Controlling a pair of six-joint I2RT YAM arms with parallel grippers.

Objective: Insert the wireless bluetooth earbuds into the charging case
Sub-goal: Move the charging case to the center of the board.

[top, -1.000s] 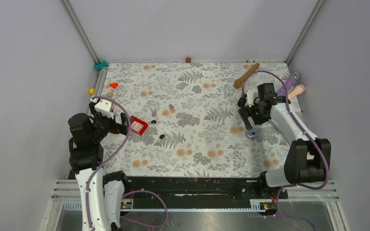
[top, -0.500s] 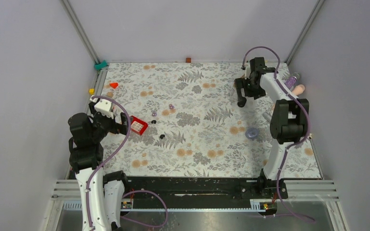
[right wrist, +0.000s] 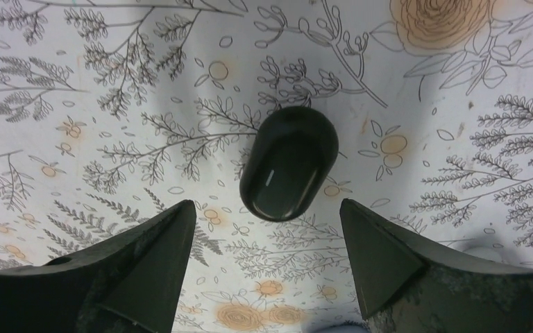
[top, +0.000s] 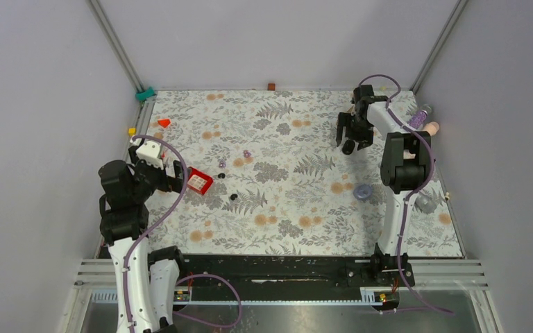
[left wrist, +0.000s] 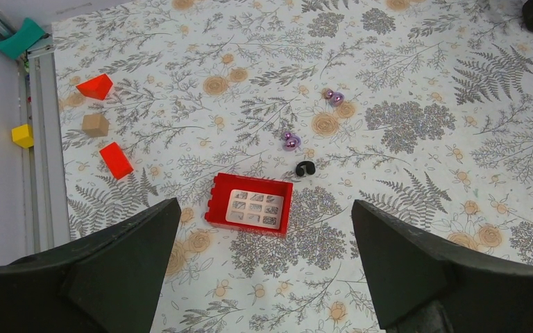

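The charging case (right wrist: 289, 163), a glossy black oval, lies closed on the floral mat at the far right (top: 349, 146). My right gripper (right wrist: 267, 203) hangs open just above it (top: 352, 136), the case's near end lying just beyond its fingertips. Two pale purple earbuds (top: 246, 153) (top: 222, 164) and two black earbuds (top: 221, 176) (top: 233, 197) lie loose at centre left. In the left wrist view I see both purple ones (left wrist: 334, 97) (left wrist: 291, 142) and one black one (left wrist: 305, 168). My left gripper (left wrist: 264, 208) is wide open and empty, near the red tray (left wrist: 250, 205).
A purple ring (top: 362, 191) and a clear cap (top: 425, 203) lie at the right. A bottle (top: 422, 114) and a pink piece (top: 430, 127) sit by the right wall. A red wedge (left wrist: 94, 86), tan cube (left wrist: 95, 124), red block (left wrist: 116, 159) and yellow cube (left wrist: 21, 135) are at the left edge.
The right arm swung up from mid right to the far right and came down over the black case; its jaws narrowed a little. The left arm has not moved.
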